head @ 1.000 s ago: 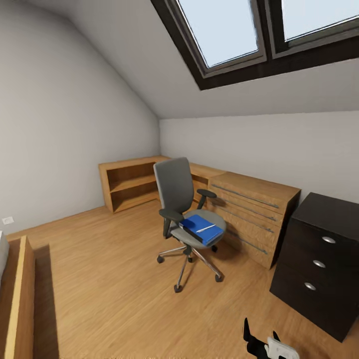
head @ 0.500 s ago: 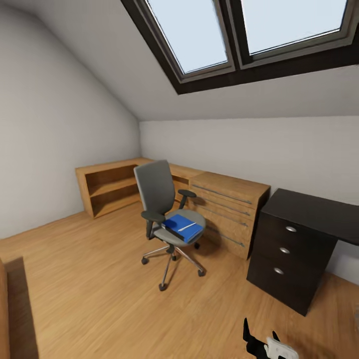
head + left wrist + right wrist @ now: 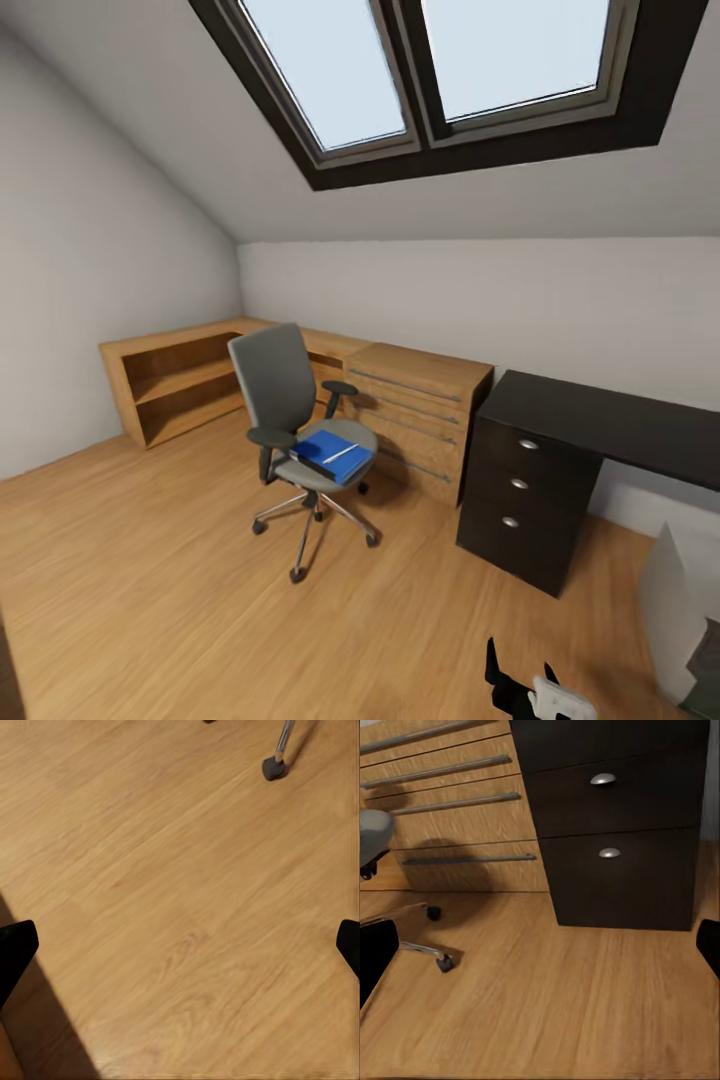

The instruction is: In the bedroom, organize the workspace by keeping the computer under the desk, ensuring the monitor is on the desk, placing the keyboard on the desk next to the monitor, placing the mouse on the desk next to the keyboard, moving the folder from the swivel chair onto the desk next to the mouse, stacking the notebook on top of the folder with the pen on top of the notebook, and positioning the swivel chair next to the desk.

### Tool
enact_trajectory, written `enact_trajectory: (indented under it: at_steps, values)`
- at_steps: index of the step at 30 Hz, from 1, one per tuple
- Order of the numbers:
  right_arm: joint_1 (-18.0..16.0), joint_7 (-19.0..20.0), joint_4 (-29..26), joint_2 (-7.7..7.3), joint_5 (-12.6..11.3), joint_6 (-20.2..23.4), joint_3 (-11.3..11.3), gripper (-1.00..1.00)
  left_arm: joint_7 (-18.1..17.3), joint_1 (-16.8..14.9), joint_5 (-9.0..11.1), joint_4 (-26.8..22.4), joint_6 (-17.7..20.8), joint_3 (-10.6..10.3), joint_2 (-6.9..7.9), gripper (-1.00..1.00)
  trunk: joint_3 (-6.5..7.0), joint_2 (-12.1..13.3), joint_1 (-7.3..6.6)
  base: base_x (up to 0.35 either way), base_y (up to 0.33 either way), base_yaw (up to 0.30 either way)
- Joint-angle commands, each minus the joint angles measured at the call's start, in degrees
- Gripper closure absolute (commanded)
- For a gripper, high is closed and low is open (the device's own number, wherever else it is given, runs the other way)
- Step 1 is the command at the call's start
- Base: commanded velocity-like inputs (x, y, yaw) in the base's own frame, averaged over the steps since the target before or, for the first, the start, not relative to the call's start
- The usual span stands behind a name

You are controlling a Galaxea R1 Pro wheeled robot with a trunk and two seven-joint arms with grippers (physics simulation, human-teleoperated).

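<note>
Your right gripper (image 3: 520, 672) sits low at the bottom edge of the head view, black fingers pointing up, white wrist housing behind them. In both wrist views your fingertips (image 3: 16, 949) (image 3: 375, 952) stand wide apart, holding nothing.

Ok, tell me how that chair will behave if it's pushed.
The chair will probably roll easily: its five spokes end in castors on smooth wood floor. It may swivel rather than track straight. The folder lying loose on the seat could slide off.
</note>
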Motion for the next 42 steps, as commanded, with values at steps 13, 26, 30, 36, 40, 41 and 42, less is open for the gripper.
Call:
enact_trajectory:
  at_steps: [13, 26, 30, 36, 40, 41, 42]
  values:
    - [-0.06, 0.62, 0.10, 0.42, -0.17, -0.17, -0.46, -1.00, 0.35, 0.01, 0.62, -0.07, -0.23, 0.01, 0.09, -1.00, 1.55, 5.20, -2.89, -0.190, 0.000, -0.208]
    - [-0.06, 0.56, 0.11, 0.48, 0.69, -0.06, -0.46, -1.00, 0.29, 0.01, 0.66, -0.07, -0.27, 0.15, 0.02, -1.00, 3.08, 10.41, -5.75, -0.012, 0.000, -0.196]
    - [-0.06, 0.55, 0.11, 0.62, 0.73, 0.24, -0.46, -1.00, 0.30, 0.01, 0.66, -0.13, -0.30, 0.20, 0.12, -1.00, 3.54, 12.02, -6.63, -0.001, 0.000, -0.190]
    - [-0.06, 0.49, 0.05, 1.20, 0.95, 1.09, -0.46, -1.00, 0.33, 0.01, 0.66, -0.15, -0.32, 0.23, 0.15, -1.00, 4.19, 14.42, -7.94, 0.000, 0.000, -0.157]
    - [-0.06, 0.45, 0.03, 1.42, 1.61, 1.31, -0.46, -1.00, 0.32, 0.01, 0.63, -0.16, -0.31, 0.23, 0.11, -1.00, 4.57, 16.03, -8.82, 0.000, 0.000, -0.072]
    - [-0.06, 0.43, 0.03, 1.44, 1.74, 1.33, -0.46, -1.00, 0.33, 0.01, 0.62, -0.16, -0.31, 0.23, 0.11, -1.00, 4.67, 16.43, -9.04, 0.000, 0.000, -0.035]
    - [-0.06, 0.42, 0.05, 1.46, 1.84, 1.35, -0.46, -1.00, 0.32, 0.01, 0.61, -0.16, -0.31, 0.23, 0.11, -1.00, 4.76, 16.83, -9.26, -0.005, 0.000, -0.028]
